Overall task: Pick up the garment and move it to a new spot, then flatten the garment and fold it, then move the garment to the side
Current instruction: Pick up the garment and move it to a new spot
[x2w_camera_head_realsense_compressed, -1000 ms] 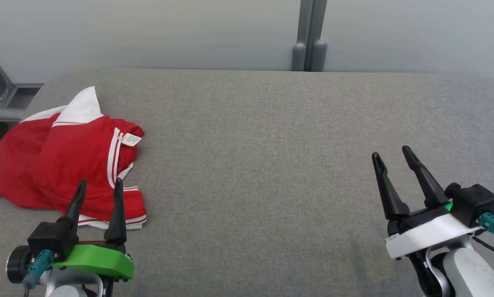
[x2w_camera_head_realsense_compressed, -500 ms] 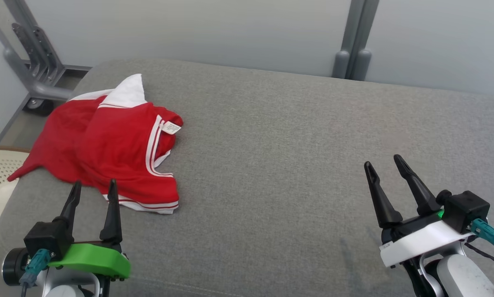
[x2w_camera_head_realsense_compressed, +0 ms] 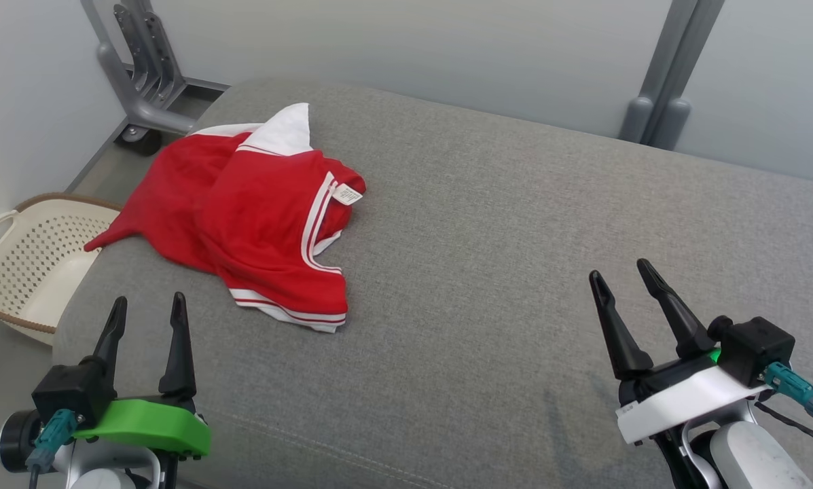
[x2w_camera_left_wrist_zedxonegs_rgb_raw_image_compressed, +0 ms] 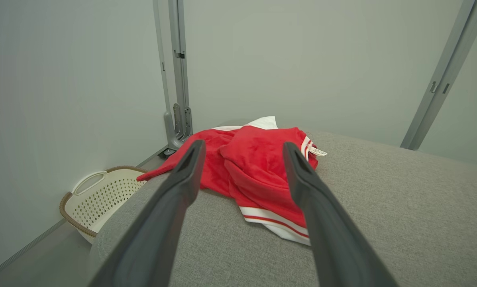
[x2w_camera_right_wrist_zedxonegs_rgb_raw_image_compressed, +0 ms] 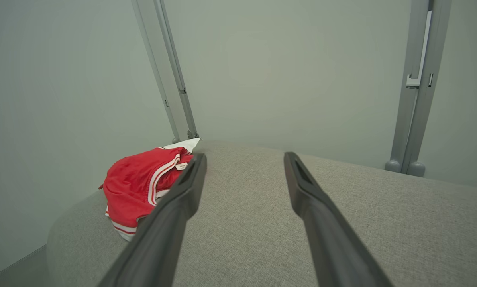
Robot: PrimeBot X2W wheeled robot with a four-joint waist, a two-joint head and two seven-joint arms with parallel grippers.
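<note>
Garment: the crumpled red fabric garment with white striped trim (x2w_camera_head_realsense_compressed: 257, 217) lies in a heap on the far left part of the grey fabric-covered worktop (x2w_camera_head_realsense_compressed: 515, 258), one red corner reaching the left edge.
Left gripper (x2w_camera_head_realsense_compressed: 145, 316): hovers at the near left edge of the worktop, jaws spread wide and empty, apart from the cloth.
Right gripper (x2w_camera_head_realsense_compressed: 623, 278): hovers over bare worktop at the near right, jaws also spread and empty, well apart from the garment.
Key relation: the garment lies ahead of the left gripper and slightly to its right; in the left wrist view the red garment (x2w_camera_left_wrist_zedxonegs_rgb_raw_image_compressed: 258, 167) shows between and beyond the two fingers. Its long axis runs from the far white collar towards the near striped hem (x2w_camera_head_realsense_compressed: 291, 314).
Nearer arm: the left, clearly.
Judged step: turning left, before any pick-up; the hem looks the closest edge to pinch.
Beside the worktop: a cream perforated plastic basket (x2w_camera_head_realsense_compressed: 32, 258) on the floor, left.
</note>
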